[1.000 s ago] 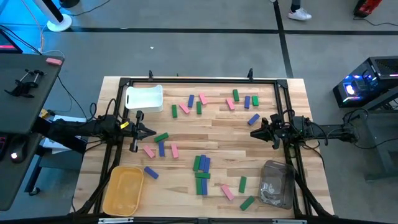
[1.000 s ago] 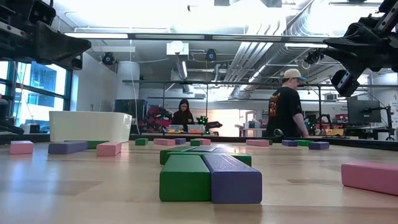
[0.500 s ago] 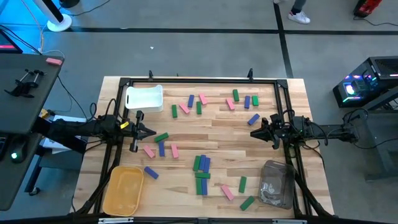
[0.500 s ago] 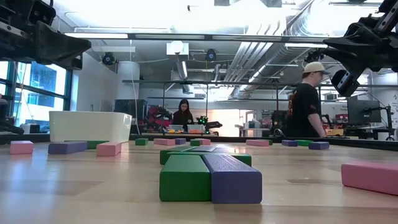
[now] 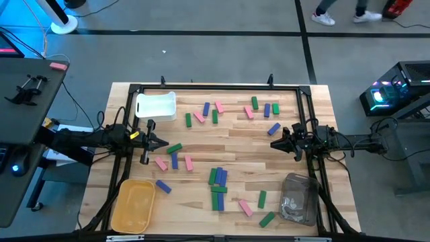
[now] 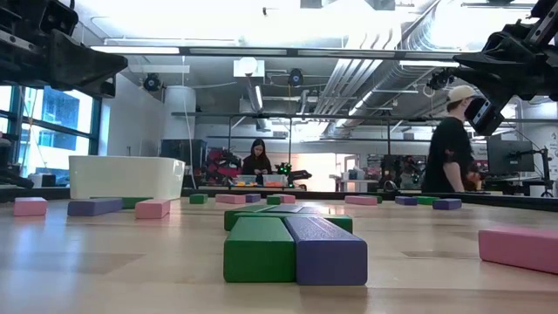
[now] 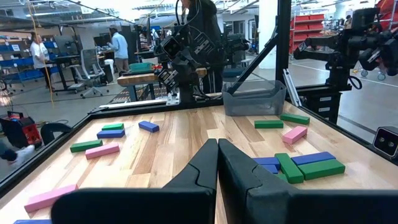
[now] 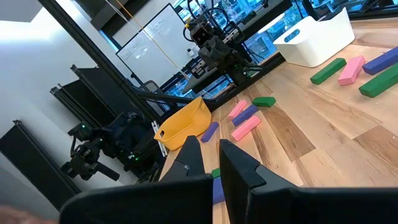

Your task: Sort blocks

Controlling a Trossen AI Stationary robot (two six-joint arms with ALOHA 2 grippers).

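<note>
Low view: nearest to me, a green block (image 6: 259, 250) lies touching a blue-purple block (image 6: 327, 250) on the table (image 5: 316, 107). Farther off, I see the remaining blocks (image 5: 218, 178) scattered across the wood, between the white bin (image 5: 155, 104), yellow bin (image 5: 133, 205) and clear bin (image 5: 299, 198). I read the left gripper (image 5: 161, 142) as clenched, empty, just beside a tilted green block (image 5: 174, 148). I read the right gripper (image 5: 274, 144) as clenched, empty, above bare wood
</note>
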